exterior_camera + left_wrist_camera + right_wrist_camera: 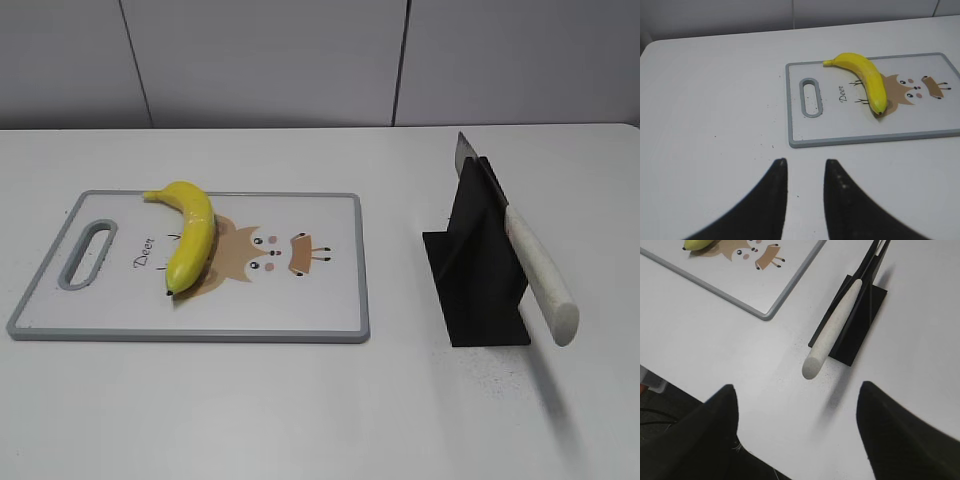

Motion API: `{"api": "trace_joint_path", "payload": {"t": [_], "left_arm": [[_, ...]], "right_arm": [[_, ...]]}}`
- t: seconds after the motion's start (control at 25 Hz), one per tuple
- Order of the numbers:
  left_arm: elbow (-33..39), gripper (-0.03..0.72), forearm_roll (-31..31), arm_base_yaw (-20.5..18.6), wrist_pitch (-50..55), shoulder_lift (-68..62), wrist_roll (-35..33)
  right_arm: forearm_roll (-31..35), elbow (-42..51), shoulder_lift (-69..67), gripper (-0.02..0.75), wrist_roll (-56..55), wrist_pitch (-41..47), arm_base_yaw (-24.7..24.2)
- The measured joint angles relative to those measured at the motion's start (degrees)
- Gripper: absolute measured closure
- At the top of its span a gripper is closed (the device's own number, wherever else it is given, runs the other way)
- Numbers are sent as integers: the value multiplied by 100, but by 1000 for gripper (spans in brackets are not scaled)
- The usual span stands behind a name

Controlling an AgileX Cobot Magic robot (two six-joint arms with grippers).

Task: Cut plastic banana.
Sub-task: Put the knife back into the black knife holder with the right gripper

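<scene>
The yellow plastic banana (190, 230) lies on the left half of a white cutting board (300, 300) with a grey rim and a deer drawing. It also shows in the left wrist view (867, 80) and its tip in the right wrist view (699, 244). A knife with a white handle (540, 280) rests tilted in a black stand (478, 270), handle toward the front. My left gripper (805, 162) is partly closed and empty over bare table, left of and in front of the board. My right gripper (796, 387) is open wide and empty, just in front of the knife handle (832, 332).
The board has a handle slot (90, 255) at its left end. The table is white with a grey wall behind. In the right wrist view the table's front edge (670, 382) and dark floor show at the lower left.
</scene>
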State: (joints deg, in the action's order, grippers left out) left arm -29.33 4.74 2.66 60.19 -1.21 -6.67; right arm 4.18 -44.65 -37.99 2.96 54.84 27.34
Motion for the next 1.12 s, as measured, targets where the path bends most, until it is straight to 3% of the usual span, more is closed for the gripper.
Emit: {"api": "trace_joint_path", "payload": {"t": [0.4,1.12], "left_arm": [[0,447,0,0,-6,0,0],[0,447,0,0,-12,0,0]], "right_arm": [[-7,1839,2103,166,269,-653,1],[8,2042,3506,166,282,-108,1]]}}
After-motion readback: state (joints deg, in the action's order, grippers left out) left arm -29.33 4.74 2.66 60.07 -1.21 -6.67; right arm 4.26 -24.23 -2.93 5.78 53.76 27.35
